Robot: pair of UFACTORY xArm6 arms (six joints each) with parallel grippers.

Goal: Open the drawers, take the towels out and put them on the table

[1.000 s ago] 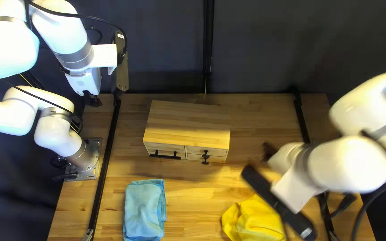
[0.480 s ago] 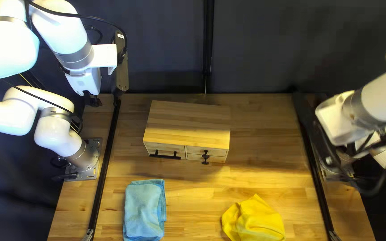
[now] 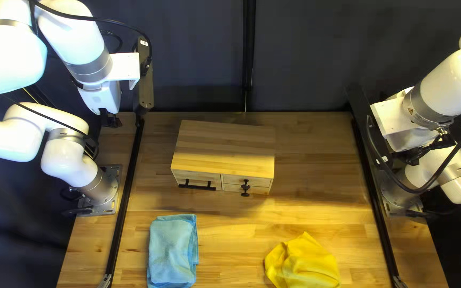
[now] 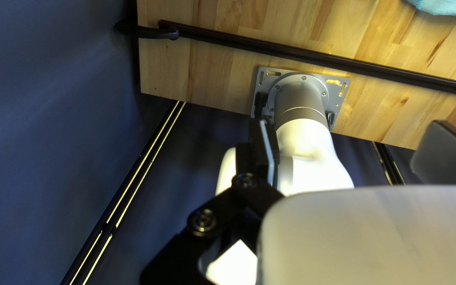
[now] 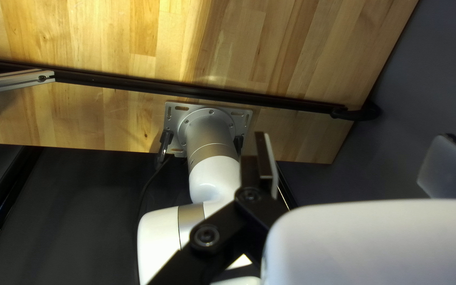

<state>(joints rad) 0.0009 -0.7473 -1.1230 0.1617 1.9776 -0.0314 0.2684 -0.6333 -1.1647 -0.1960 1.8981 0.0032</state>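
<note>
Since the blue towel [image 3: 172, 250], lower left of the top left view, and yellow towel [image 3: 302, 266], lower right, lie on the table [image 3: 314, 180], likely soft and light, you'd pinch a raised fold; left end effector [image 4: 354, 154] and right end effector [image 5: 356, 162] hang released.

— Where is the drawer chest [image 3: 222, 154] sitting?
— It is sitting on the table [image 3: 318, 168], near the middle, its front facing the near edge.
— And the towels?
— Both are lying before it by the near edge, well apart: the left-hand towel [image 3: 172, 250] before the chest's left end, the right-hand towel [image 3: 302, 266] past its right end.
— The arms?
— The left arm's base [image 3: 98, 192] is standing at the table's left edge, the right arm's base [image 3: 398, 200] at its right.
</note>
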